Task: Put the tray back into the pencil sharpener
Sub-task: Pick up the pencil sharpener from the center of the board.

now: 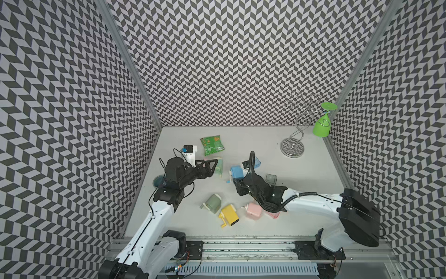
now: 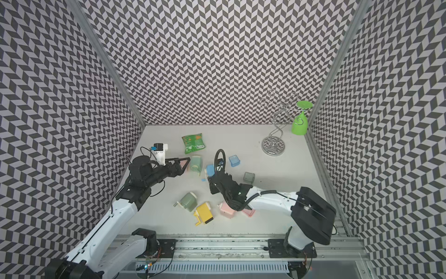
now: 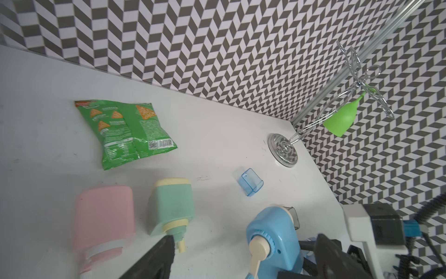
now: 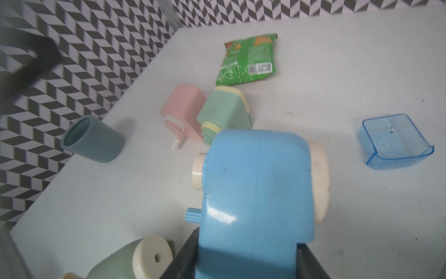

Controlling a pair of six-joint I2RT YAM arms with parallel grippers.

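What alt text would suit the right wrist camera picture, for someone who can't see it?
A blue pencil sharpener fills the foreground, clamped in the right gripper. A clear blue tray lies empty on the white table, apart from it.

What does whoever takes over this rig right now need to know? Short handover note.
Right gripper: closed on the blue pencil sharpener.
Left gripper: open, empty, by the mint sharpener.
Blue tray: loose on the table, open side up, apart from the blue pencil sharpener.
Done: sharpener grasped.
Left: pick up the tray and slide it into the held sharpener.
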